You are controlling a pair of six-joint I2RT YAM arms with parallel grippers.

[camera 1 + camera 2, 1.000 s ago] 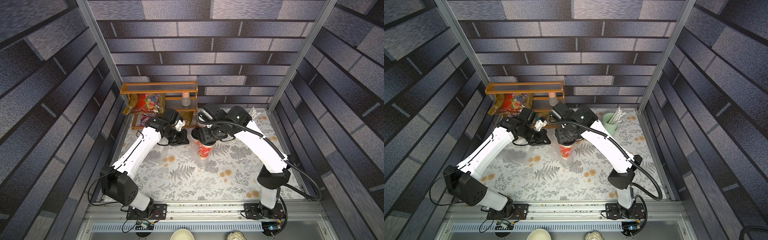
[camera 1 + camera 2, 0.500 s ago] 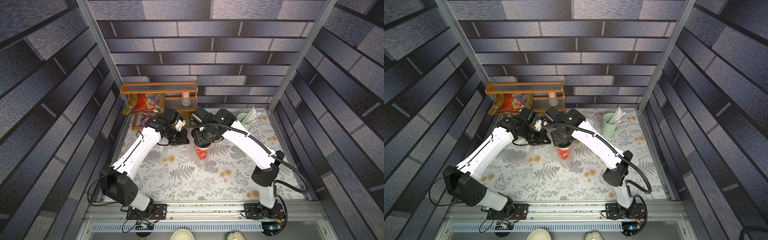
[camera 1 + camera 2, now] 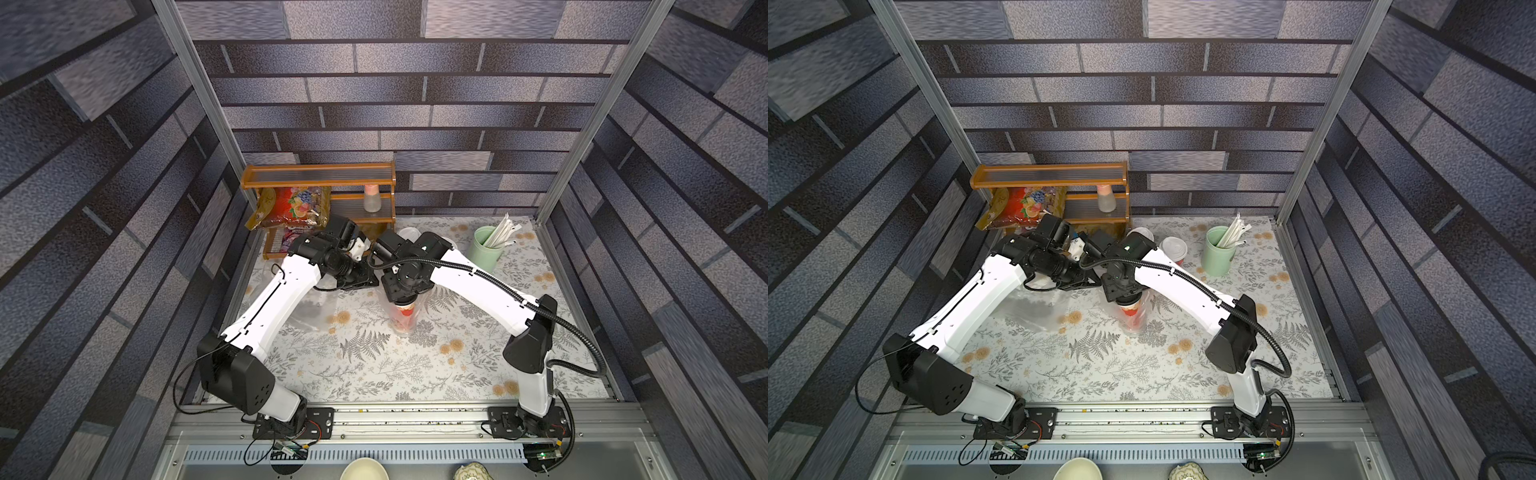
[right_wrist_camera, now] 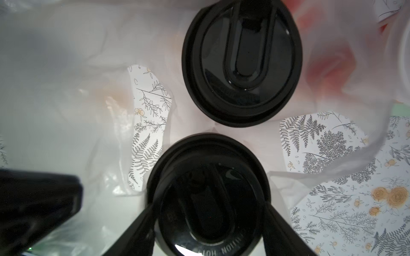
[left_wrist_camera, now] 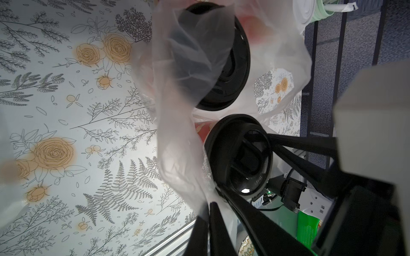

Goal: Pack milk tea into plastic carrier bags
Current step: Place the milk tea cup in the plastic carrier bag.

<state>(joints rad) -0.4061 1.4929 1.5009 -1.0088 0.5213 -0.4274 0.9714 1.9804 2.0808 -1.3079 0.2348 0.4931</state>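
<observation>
In both top views the right gripper (image 3: 402, 297) (image 3: 1123, 298) points straight down over the middle of the floral-print table (image 3: 374, 374). Below it a tall red paper cup (image 3: 404, 319) (image 3: 1133, 318) stands upright inside a thin clear plastic carrier bag (image 3: 419, 309), its lid hidden by the claw. The left gripper (image 3: 365, 281) (image 3: 1088, 283) reaches in just beside it. A second clear bag (image 3: 309, 313) lies flat under the left arm. Two white-lidded red cups (image 3: 1173, 249) stand near the back, next to a pale green cup of white straws (image 3: 1219, 254). An orange wooden shelf (image 3: 320, 179) holds colourful snack packets (image 3: 293, 205).

In the left wrist view the left gripper (image 5: 209, 207) is clenched on a fold of the carrier bag's film (image 5: 177, 137). One black-lidded cup (image 5: 224, 73) is half veiled by that film. The other black-lidded cup (image 5: 240, 155) sits between the right claw's black fingers (image 5: 299, 143).

In the right wrist view the right gripper (image 4: 207, 208) grasps that cup by the rim of its lid. The first black-lidded cup (image 4: 241, 64) stands just beside it, with bag film (image 4: 66, 93) around both.
</observation>
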